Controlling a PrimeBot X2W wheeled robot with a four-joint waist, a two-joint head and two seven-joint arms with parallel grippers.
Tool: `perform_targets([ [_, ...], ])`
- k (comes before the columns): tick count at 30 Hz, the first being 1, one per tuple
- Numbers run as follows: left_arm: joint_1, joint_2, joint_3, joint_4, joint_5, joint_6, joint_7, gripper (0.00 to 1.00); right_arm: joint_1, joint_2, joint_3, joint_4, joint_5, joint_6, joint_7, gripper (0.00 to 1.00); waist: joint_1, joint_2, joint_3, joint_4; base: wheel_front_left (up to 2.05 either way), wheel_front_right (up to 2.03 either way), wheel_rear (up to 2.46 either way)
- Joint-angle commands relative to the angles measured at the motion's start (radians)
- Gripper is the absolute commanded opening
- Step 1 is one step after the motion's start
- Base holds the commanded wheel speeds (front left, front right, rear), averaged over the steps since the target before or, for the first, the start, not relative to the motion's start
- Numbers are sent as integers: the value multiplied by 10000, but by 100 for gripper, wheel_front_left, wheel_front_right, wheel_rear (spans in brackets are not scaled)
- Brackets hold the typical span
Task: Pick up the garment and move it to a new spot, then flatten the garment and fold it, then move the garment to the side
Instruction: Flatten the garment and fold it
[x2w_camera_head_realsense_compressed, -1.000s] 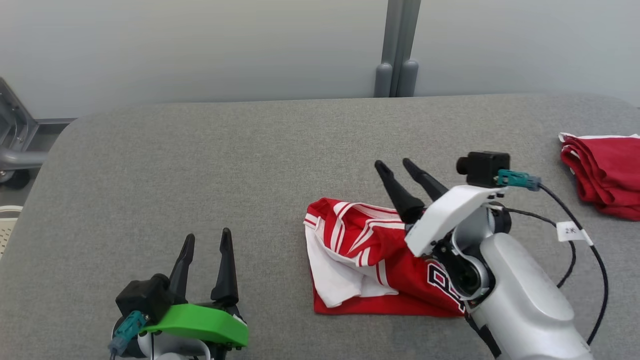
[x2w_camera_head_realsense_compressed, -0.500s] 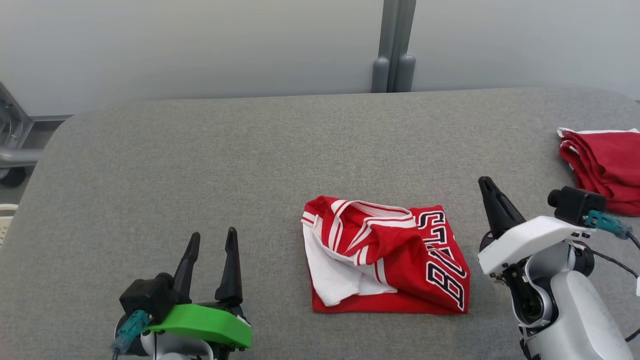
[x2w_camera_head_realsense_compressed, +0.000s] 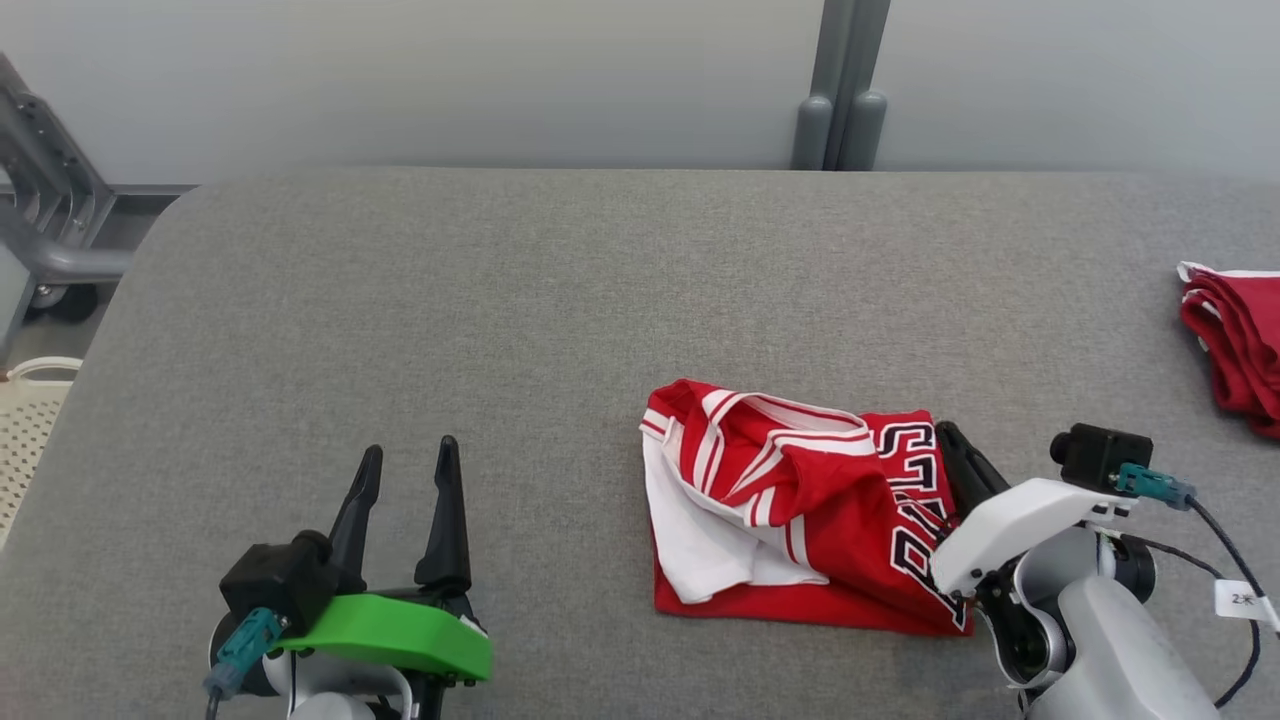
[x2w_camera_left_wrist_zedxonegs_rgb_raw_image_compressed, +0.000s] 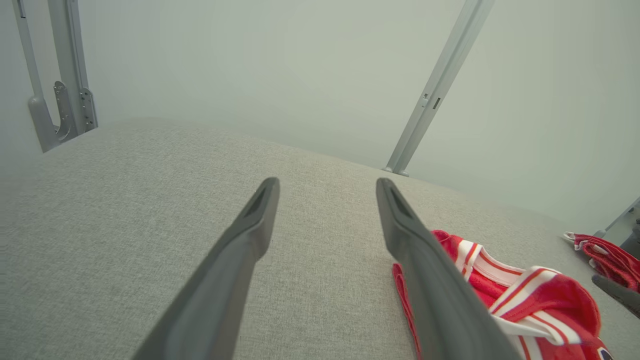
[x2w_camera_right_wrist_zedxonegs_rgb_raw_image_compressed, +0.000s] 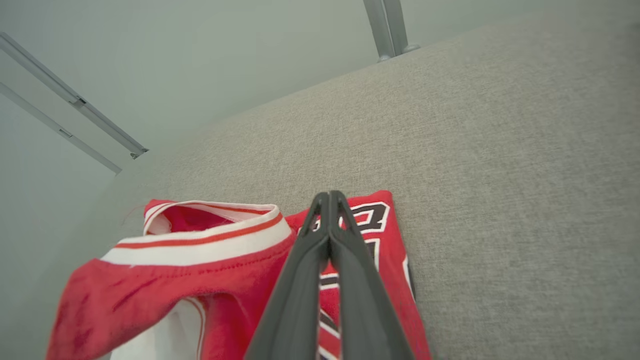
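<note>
Red, white-trimmed garment (x2w_camera_head_realsense_compressed: 800, 520) lies bunched; right claw (x2w_camera_right_wrist_zedxonegs_rgb_raw_image_compressed: 330, 196) closed empty at its edge, left claw (x2w_camera_head_realsense_compressed: 410, 448) wide apart.

1 red jersey (x2w_camera_head_realsense_compressed: 800, 505), white-striped trim, black-outlined lettering, loosely folded, rumpled, lying right of centre on grey table (x2w_camera_head_realsense_compressed: 480, 300).

The table (x2w_camera_head_realsense_compressed: 500, 300) is showing a grey woven cloth cover, matt and slightly rough. The garment (x2w_camera_head_realsense_compressed: 800, 520) is looking like soft matt knit cloth. The left gripper (x2w_camera_head_realsense_compressed: 410, 447) is wearing a smooth green plastic shell; the right gripper (x2w_camera_right_wrist_zedxonegs_rgb_raw_image_compressed: 329, 197) is showing matt dark fingers (x2w_camera_right_wrist_zedxonegs_rgb_raw_image_compressed: 300, 280).
</note>
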Motion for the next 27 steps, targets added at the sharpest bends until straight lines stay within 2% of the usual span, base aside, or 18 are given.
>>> perform_targets([
  [1, -136, 38, 18, -42, 85, 32, 16, 100, -149, -19, 46, 170, 95, 0, -82, 0, 0, 0, 105, 171, 0, 0, 0],
  [6, -202, 81, 21, -52, 96, 58, 26, 100, -739, 130, 695, 1602, 516, 0, -316, 0, 0, 0, 158, 485, 0, 0, 0],
  [10, -192, 119, 43, -45, 60, 74, 29, 100, -1085, 208, 1445, 2280, 967, 2, -609, 0, 0, 0, 129, 680, 0, 0, 0],
  [18, -104, 207, 68, -85, -17, 120, 35, 100, -1491, 270, 3616, 2673, 2132, 0, -1000, 0, 0, 0, 28, 809, 0, 0, 0],
  [27, -84, 253, 25, -111, -42, 170, 50, 100, -1731, 268, 6786, 2789, 3067, 0, -1269, 0, 0, 0, -29, 895, 0, 0, 0],
])
